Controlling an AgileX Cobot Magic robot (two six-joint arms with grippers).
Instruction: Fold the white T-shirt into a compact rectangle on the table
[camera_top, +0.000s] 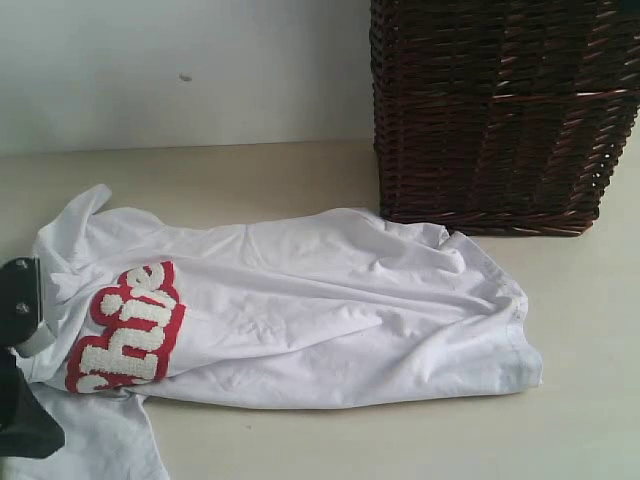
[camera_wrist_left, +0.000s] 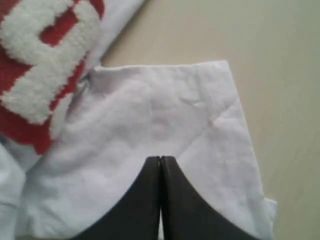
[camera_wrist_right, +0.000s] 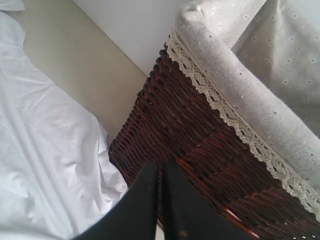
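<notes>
One white T-shirt (camera_top: 330, 300) lies crumpled on the pale cream bench (camera_top: 250, 180), stretched sideways across the middle of the exterior view. Its hem end points right and its chest end left. The fabric is creased and partly doubled over itself, not in a neat rectangle. The fuzzy white lettering (camera_top: 125, 325), outlined in red, shows near the left edge of that view, and a short sleeve (camera_wrist_left: 165, 125) spreads flat on the bench just beside it.

The left end effector (camera_wrist_left: 160, 162) has its two dark fingers pressed together with nothing visible between them. It hangs over the sleeve, but whether the tips touch the cloth cannot be told. Part of that arm's dark body (camera_top: 20, 300) shows at the left edge of the exterior view, next to the lettering.

The right end effector (camera_wrist_right: 160, 170) also has its fingers together and holds nothing. It is beside the dark brown wicker basket (camera_top: 500, 110), which stands at the back right of the bench with the shirt's far edge close to its base. A pale fabric liner (camera_wrist_right: 240, 75) with a lace trim folds over the basket's rim.
</notes>
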